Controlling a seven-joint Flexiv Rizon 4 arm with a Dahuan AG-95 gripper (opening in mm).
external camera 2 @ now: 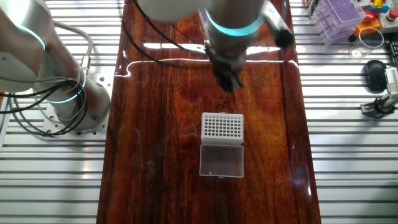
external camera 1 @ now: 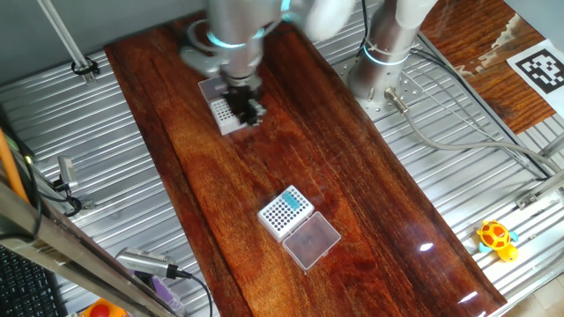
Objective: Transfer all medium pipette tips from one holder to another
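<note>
— Two racks on the wooden tabletop (external camera 1: 352,176): tip rack (external camera 1: 285,211) mid-board with medium pipette tips (external camera 1: 283,210) filling only part of its grid (teal dots), clear lid (external camera 1: 311,241) just beside.

— And the gripper (external camera 1: 247,107)?

— Above the second rack (external camera 1: 226,113) near the far edge. Fingers blurred; gap impossible to tell. Nothing visibly held.

Bright overhead light, glare on tabletop (external camera 2: 155,93), arm (external camera 1: 238,26) motion-blurred.
</note>
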